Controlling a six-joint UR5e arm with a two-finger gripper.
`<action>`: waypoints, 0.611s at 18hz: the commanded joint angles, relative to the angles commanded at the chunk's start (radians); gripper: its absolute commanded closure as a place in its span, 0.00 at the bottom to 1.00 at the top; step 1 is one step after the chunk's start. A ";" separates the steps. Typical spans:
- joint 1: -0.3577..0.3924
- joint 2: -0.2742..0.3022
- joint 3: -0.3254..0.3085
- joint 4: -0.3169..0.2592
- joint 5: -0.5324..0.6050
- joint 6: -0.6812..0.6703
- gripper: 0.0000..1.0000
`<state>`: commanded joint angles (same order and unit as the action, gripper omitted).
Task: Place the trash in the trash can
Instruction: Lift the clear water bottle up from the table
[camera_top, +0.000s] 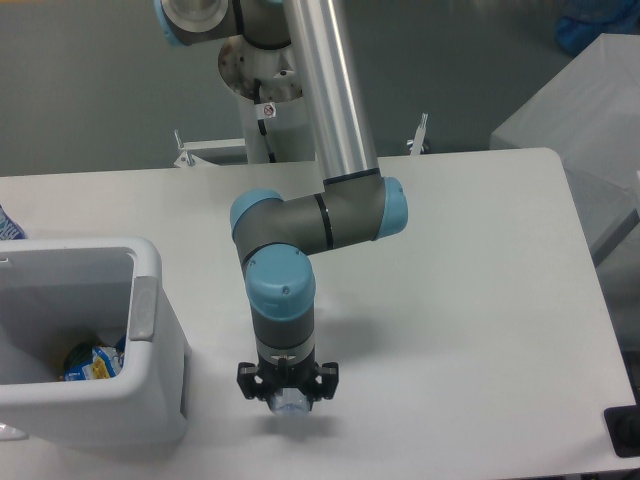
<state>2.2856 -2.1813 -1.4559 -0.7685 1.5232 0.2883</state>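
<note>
The white trash can (150, 300) stands at the front left of the table. The crumpled blue-yellow snack wrapper (92, 362) lies inside it on the bottom. My gripper (288, 398) points straight down, to the right of the can and near the table's front edge. A clear plastic bottle (291, 406) with a bluish tint shows just under the gripper, between the fingers, and the gripper looks shut on it. The bottle is mostly hidden by the wrist and gripper body. A soft shadow lies on the table under it.
The arm's base and mount (262, 95) stand at the table's back edge. A grey-white box (585, 120) sits off the table's right back corner. A dark object (625, 432) is at the front right corner.
</note>
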 joint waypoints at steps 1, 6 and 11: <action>0.002 0.002 0.021 0.000 0.000 0.002 0.48; 0.061 0.074 0.162 0.002 -0.009 -0.029 0.48; 0.098 0.150 0.233 0.003 -0.095 -0.127 0.48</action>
<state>2.3837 -2.0311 -1.2227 -0.7655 1.4283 0.1613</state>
